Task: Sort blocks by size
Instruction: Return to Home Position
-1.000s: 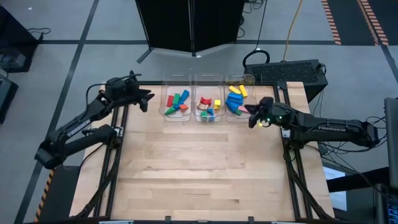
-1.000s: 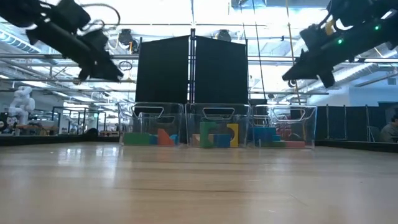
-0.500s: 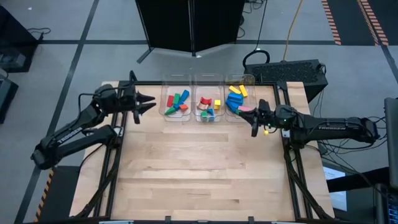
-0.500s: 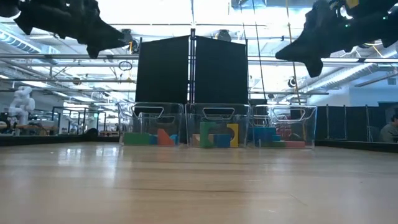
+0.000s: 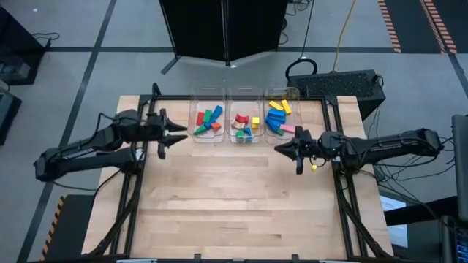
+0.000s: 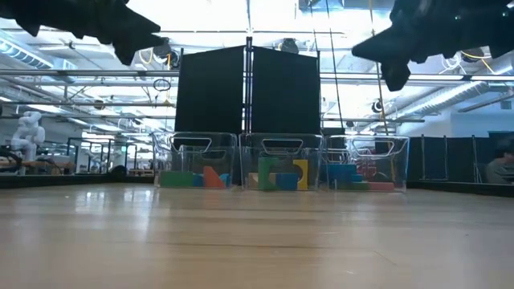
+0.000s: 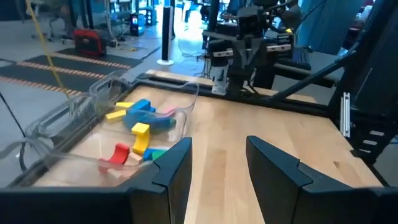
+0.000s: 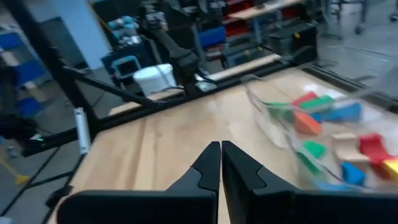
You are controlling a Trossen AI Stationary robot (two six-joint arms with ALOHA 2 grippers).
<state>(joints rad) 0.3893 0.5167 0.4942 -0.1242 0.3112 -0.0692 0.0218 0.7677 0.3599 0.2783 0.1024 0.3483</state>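
Left fingers (image 7: 171,174) spread apart, nothing between them. Right fingers (image 8: 208,171) pressed together, also empty. Both hang above the desk (image 5: 241,204): the left pair just left of the left bin (image 5: 207,93), the right pair just near of the right bin (image 5: 295,93). Blocks (image 5: 242,123) all sit in the three clear bins along the far edge. Empty and off the bins, so sorting looks done; next is parking the arms.

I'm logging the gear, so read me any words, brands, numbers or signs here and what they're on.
None can be read: no legible lettering shows on the left gripper, the right gripper, the blocks or the clear bins.
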